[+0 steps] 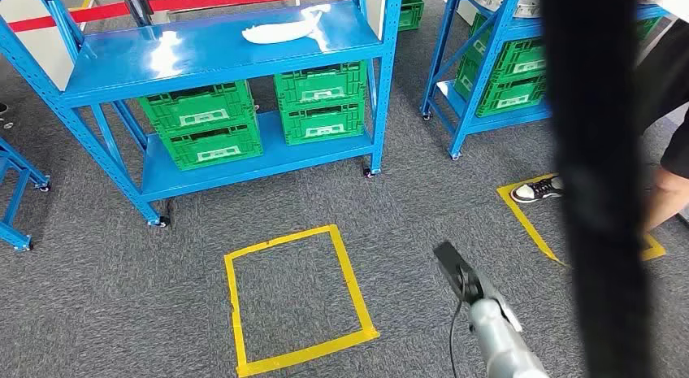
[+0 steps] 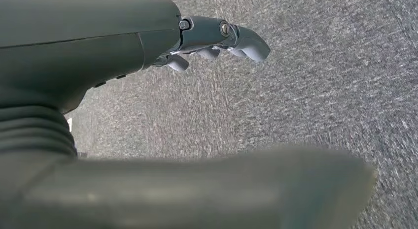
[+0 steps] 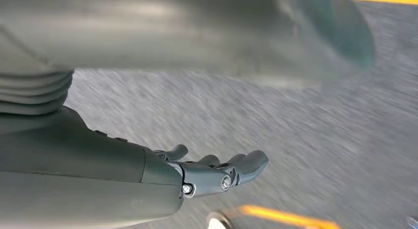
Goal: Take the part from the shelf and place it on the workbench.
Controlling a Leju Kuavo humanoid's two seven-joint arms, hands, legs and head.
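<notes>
White part (image 1: 286,28) on blue shelf (image 1: 203,57)

Open top of blue shelf (image 1: 203,57) around white part (image 1: 284,28), corner uprights (image 1: 390,77) flanking, green crates (image 1: 203,122) packing lower tier

White part (image 1: 286,28) on blue shelf (image 1: 203,57) (green crates (image 1: 203,124) below), yellow-taped grey carpet (image 1: 97,288)

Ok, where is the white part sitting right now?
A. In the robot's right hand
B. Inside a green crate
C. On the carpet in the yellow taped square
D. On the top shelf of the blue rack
D: the white part lies on the blue rack's top shelf, above the green crates.
</notes>
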